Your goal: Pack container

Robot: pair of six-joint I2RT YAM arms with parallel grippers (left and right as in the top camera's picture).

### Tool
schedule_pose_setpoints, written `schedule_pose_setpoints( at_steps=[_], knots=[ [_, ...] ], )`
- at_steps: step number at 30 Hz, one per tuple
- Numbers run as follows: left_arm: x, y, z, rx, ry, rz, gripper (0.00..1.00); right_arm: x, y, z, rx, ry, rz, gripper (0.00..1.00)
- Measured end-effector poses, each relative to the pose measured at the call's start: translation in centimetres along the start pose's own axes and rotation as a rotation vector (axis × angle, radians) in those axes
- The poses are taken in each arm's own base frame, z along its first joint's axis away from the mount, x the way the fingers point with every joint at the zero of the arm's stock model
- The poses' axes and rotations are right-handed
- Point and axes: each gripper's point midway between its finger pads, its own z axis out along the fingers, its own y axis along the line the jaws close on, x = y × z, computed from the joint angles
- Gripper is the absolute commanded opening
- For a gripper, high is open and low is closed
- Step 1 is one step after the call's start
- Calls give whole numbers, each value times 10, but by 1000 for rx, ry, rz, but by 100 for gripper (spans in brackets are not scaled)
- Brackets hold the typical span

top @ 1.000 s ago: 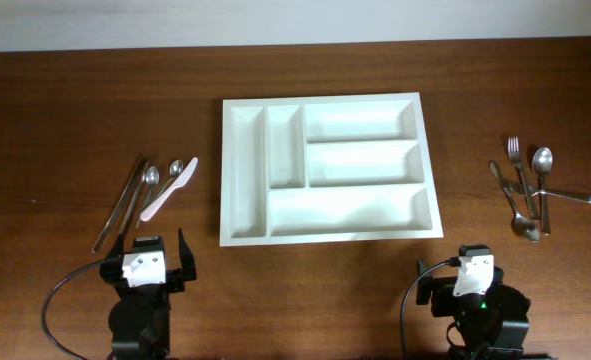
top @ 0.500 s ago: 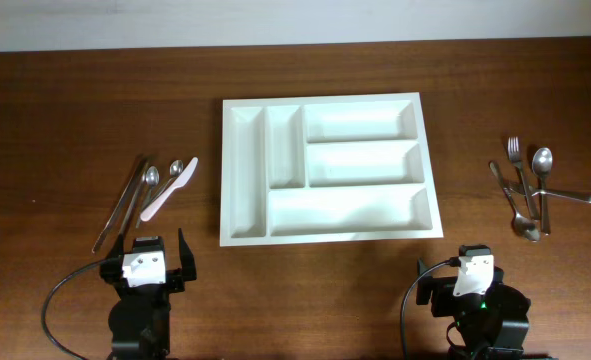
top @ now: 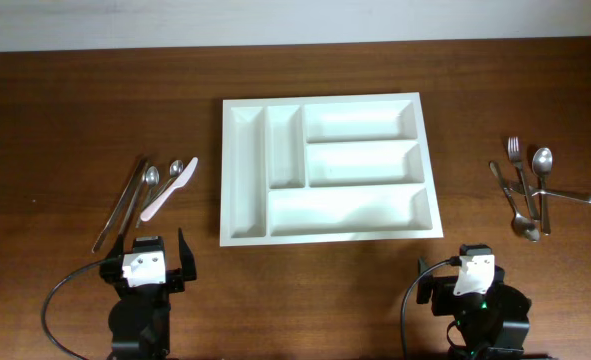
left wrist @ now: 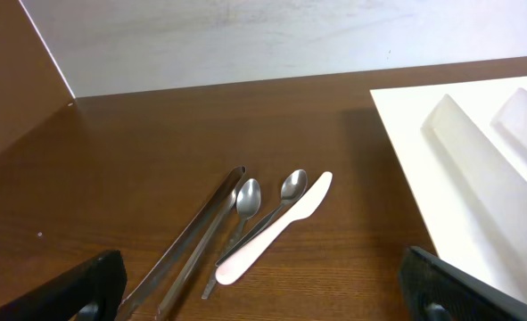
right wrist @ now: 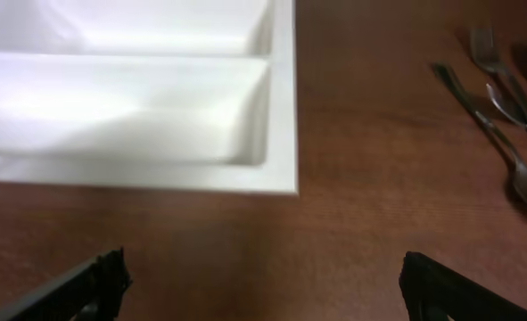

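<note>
Container [top: 325, 100] is sitting empty ahead of both sets of jaws, long axis running across. It's lying forward-right of the left gripper [top: 145, 262] and forward-left of the right gripper [top: 472, 272], with the right one looking slightly nearer. Both jaws are standing spread, holding nothing. Lying straight ahead of left jaws: one tongs [left wrist: 201, 232], two spoons [left wrist: 245, 192], one white knife [left wrist: 276, 227]. Lying forward-right of right jaws: overlapping pile [top: 530, 195], one fork [top: 516, 160], roughly four more pieces, count unclear.
</note>
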Motion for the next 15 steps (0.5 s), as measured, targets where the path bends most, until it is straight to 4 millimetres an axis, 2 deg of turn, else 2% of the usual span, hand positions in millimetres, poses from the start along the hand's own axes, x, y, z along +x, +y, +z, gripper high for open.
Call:
schedule_pose_setpoints(
  at_steps=[4,8,11,15],
  knots=[
    [-1,0,0,0,-2,0,99,-14,13,-1,-74,-57,-10,99],
    [-2,-2,0,13,-8,-1,99,-35,22,-4,-129,-148,-31,99],
    [-11,-11,-1,64,-48,-7,99,-69,28,-12,-169,-291,-48,99],
    [-24,-22,-4,136,-87,-9,99,-117,34,-34,-214,-501,-13,99]
  ],
)
